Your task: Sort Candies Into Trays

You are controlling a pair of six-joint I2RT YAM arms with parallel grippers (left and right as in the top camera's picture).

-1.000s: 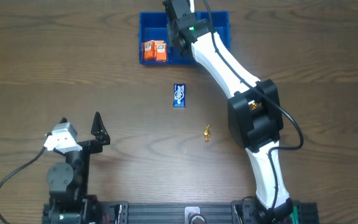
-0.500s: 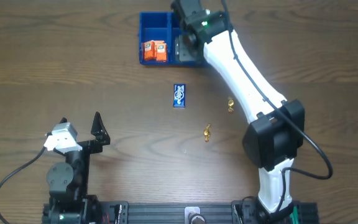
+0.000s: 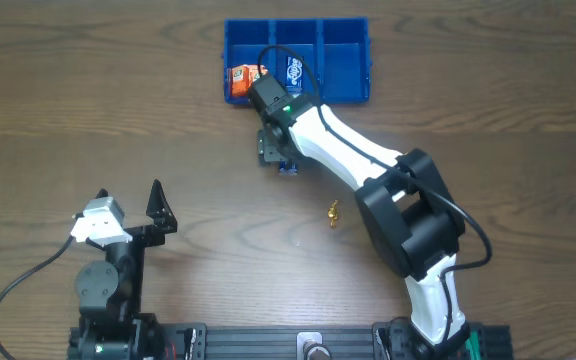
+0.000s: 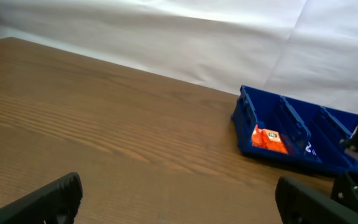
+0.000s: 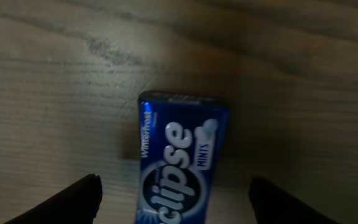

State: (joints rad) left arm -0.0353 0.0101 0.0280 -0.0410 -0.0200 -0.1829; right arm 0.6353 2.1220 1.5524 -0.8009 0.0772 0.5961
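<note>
Mint pack (image 5: 180,155) flat between spread fingers of right gripper (image 5: 174,183); overhead, gripper hides most.

We see our right claw (image 5: 174,186) spread wide, its two dark fingers (image 5: 73,200) standing well apart on either side of a blue mint pack (image 5: 182,155). The pack lies flat on the wooden tabletop (image 5: 48,87), in the gap between them, touching neither.

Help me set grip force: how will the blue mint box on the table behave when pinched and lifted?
The blue mint box looks like a flat, straight-edged carton, so it is probably stiff and light. Lying flat on the table, it should slide rather than roll. Its smooth faces may slip in the open right gripper.
</note>
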